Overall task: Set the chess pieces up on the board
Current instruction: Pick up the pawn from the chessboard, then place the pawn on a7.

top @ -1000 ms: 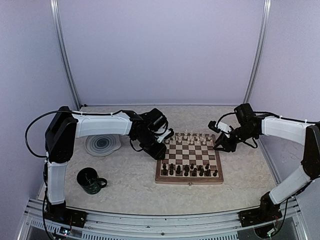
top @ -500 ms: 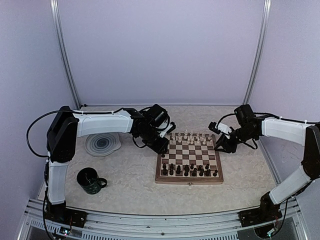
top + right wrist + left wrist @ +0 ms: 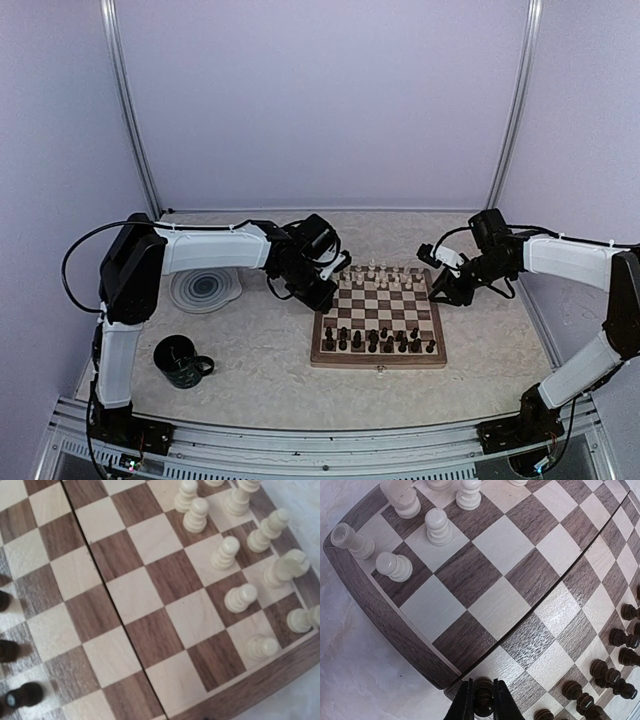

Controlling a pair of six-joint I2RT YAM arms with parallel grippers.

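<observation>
The board (image 3: pixel 378 358) lies at mid-table. Cream chess pieces (image 3: pixel 385 272) line its far rows and dark chess pieces (image 3: pixel 375 340) its near rows. My left gripper (image 3: pixel 325 293) hovers at the board's far-left edge. In the left wrist view it (image 3: pixel 483 702) is shut on a dark piece (image 3: pixel 483 703) above the rim (image 3: pixel 370 605), with cream pieces (image 3: pixel 437 526) beyond. My right gripper (image 3: pixel 438 292) hangs over the board's far-right corner. Its wrist view shows cream pieces (image 3: pixel 240 597) and bare squares, with no fingers and nothing held in sight.
A dark green mug (image 3: pixel 181 362) stands near the front left. A round grey swirl-patterned plate (image 3: pixel 205 288) lies left of the board, under my left arm. White walls and metal posts close in the table.
My left gripper has closed on the dark piece and shifted slightly right and away, toward the board's far-left corner. The right arm has barely moved.
</observation>
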